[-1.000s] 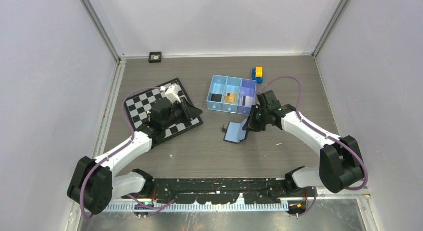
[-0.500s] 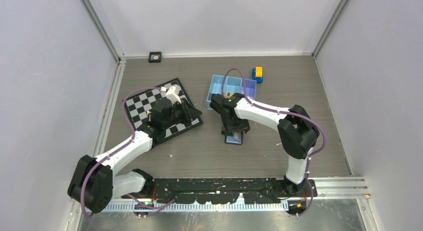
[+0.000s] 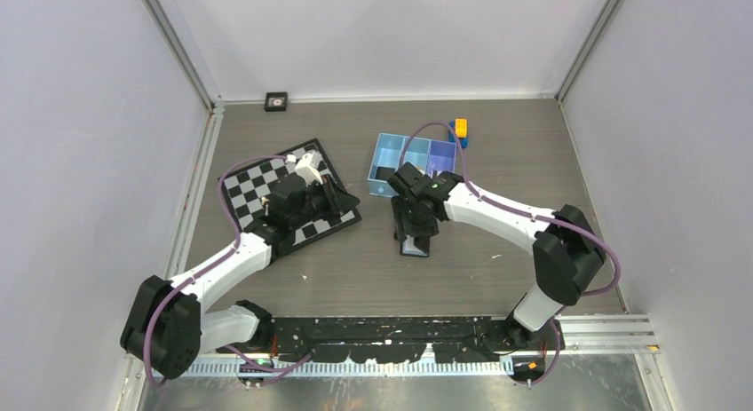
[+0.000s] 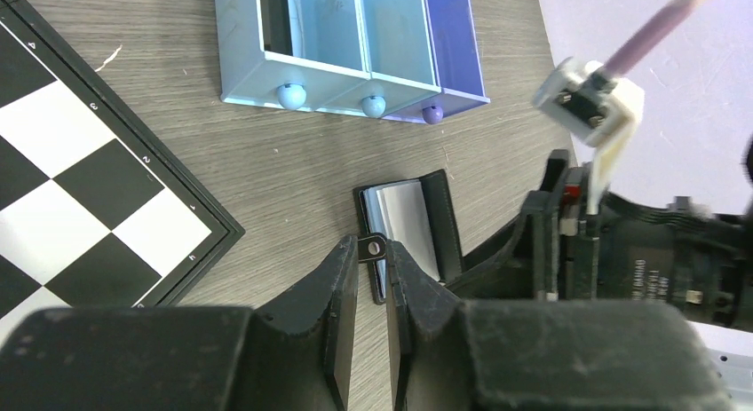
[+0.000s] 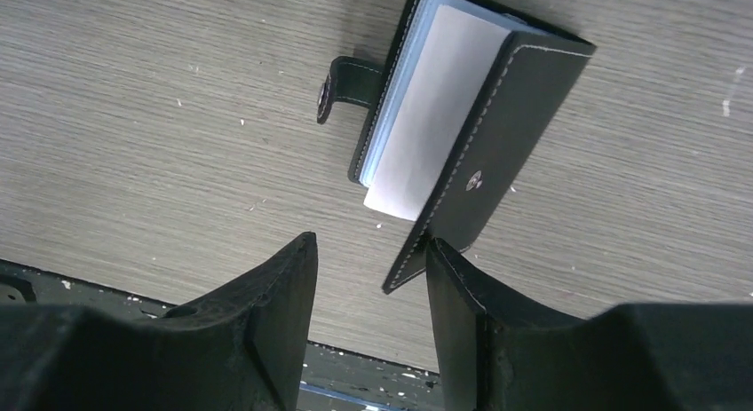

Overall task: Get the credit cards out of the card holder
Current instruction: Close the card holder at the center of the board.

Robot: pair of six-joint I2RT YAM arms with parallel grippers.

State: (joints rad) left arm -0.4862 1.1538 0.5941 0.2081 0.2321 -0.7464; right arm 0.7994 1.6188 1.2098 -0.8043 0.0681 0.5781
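Note:
The black card holder [image 3: 416, 246] lies on the table in front of the tray, half open, its pale inner sleeves showing [image 5: 426, 109] and its snap strap [image 5: 342, 87] sticking out sideways. My right gripper [image 5: 371, 244] hangs just over it, open. The corner of the holder's black flap [image 5: 497, 109] rests against the inner side of one finger [image 5: 453, 287]. My left gripper [image 3: 342, 196] is over the chessboard, a short way left of the holder [image 4: 413, 225]. Its jaws are nearly together and hold nothing. No gold-orange or silvery-grey card shows; my right arm covers part of the tray.
The light-blue three-compartment tray [image 3: 384, 149] stands behind the holder, a dark item in its left compartment [image 4: 275, 20]. A chessboard [image 3: 257, 193] lies to the left. Yellow-and-blue toy blocks [image 3: 460, 130] sit behind the tray.
My right arm has shifted a little to the left over the holder and turned. The holder, flat open before, is now half folded. The left arm has not moved.

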